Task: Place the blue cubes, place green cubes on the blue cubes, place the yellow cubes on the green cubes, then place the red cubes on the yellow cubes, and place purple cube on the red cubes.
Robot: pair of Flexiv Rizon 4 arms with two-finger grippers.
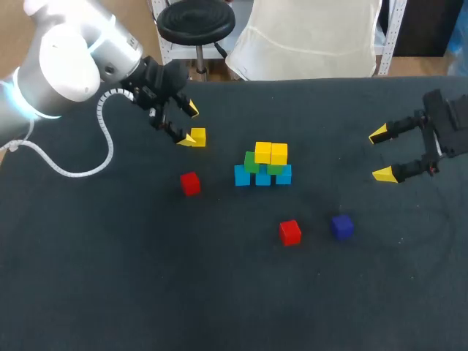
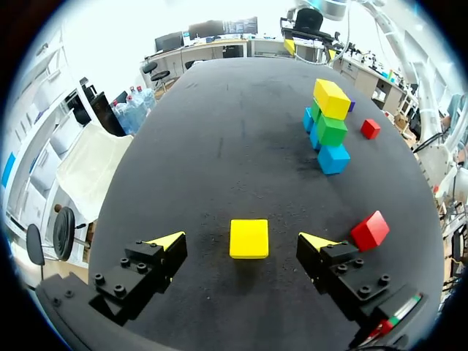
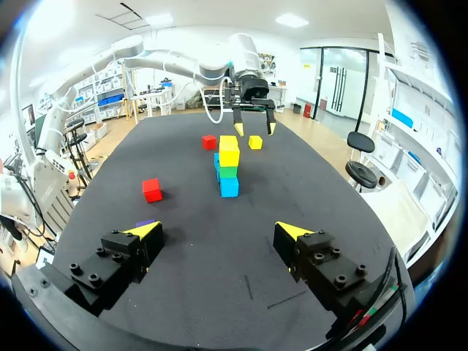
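The left claw (image 1: 189,124) has its fingers apart, and a loose yellow cube (image 1: 197,137) lies between them on the dark surface (image 1: 110,292). The left wrist view shows a gap on either side of the cube. Towards the middle stands the stack: three blue cubes (image 1: 263,178) in a row, two green cubes (image 1: 252,162) on them, and two yellow cubes (image 1: 263,152) on top. One red cube (image 1: 190,183) lies near the stack's left. A second red cube (image 1: 290,232) sits nearer the front, with the purple cube (image 1: 341,226) beside it. The right claw (image 1: 381,154), fingers wide apart and holding nothing, hangs over the surface's right side, well apart from the cubes.
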